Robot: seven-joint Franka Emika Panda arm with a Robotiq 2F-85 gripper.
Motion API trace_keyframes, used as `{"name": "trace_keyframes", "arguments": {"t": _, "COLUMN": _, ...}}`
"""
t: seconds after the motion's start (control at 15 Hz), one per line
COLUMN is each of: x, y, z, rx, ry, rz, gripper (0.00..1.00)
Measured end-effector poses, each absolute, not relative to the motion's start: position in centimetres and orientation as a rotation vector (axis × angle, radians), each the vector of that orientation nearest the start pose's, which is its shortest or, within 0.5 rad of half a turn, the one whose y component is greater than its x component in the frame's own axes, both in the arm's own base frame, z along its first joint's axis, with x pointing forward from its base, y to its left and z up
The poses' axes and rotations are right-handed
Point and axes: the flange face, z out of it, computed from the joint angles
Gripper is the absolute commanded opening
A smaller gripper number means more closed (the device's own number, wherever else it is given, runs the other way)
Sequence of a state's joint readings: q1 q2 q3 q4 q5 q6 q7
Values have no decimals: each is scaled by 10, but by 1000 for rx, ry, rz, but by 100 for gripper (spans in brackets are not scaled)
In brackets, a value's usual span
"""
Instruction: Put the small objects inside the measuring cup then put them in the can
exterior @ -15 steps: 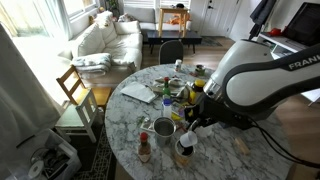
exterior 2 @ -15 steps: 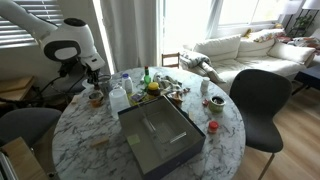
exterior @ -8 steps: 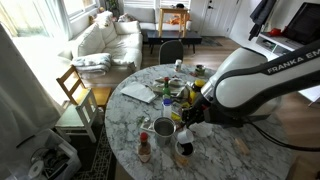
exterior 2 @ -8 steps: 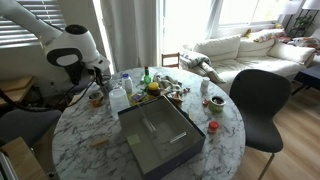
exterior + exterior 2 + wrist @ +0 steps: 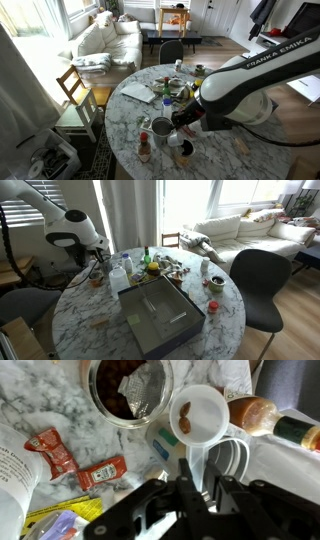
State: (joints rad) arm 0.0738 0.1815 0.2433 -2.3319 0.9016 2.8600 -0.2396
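Plainly the hand [image 5: 200, 480] is closed on the flat handle of the measuring cup [image 5: 205, 402]. The cup hangs just beside the can [image 5: 152, 410], and its bowl holds a few brown small objects [image 5: 187, 422].

The cup is thin translucent plastic: very light, a little flexible, and smooth enough to twist between the fingers if the pinch sits far out on the handle. The handle is the right place to hold it, close to the bowl, since squeezing the bowl itself would bend it and spoil the pour. The load weighs next to nothing but is loose, so a quick tilt could scatter it across the marble counter [image 5: 60, 410].

Room is tight. A brown bottle [image 5: 262, 412] stands just beside the cup on the side away from the can. What may be a clear ring or glass lies under the handle, though the view is too blurred to be sure. Sauce packets [image 5: 100, 474] lie flat near the can and pose little obstacle. The can's mouth is wide and already partly filled, and its rim is the edge to clear before tipping. In an exterior view a dark tray [image 5: 160, 315] sits mid-counter, well apart from the work.
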Motion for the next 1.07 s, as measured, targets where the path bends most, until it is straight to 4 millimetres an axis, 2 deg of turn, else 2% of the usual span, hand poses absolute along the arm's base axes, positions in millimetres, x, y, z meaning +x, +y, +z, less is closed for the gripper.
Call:
{"name": "trace_keyframes", "arguments": {"t": 0.27, "x": 521, "y": 126, "z": 287, "rx": -2645, "ry": 382, "rz": -396, "gripper": 20}}
{"name": "trace_keyframes", "arguments": {"t": 0.33, "x": 521, "y": 126, "z": 287, "rx": -2645, "ry": 382, "rz": -396, "gripper": 5}}
{"name": "trace_keyframes", "arguments": {"t": 0.73, "x": 519, "y": 119, "z": 285, "rx": -2616, "ry": 345, "rz": -425, "gripper": 5}}
{"name": "trace_keyframes", "arguments": {"t": 1.07, "x": 513, "y": 99, "z": 276, "rx": -2547, "ry": 178, "rz": -472, "gripper": 5}}
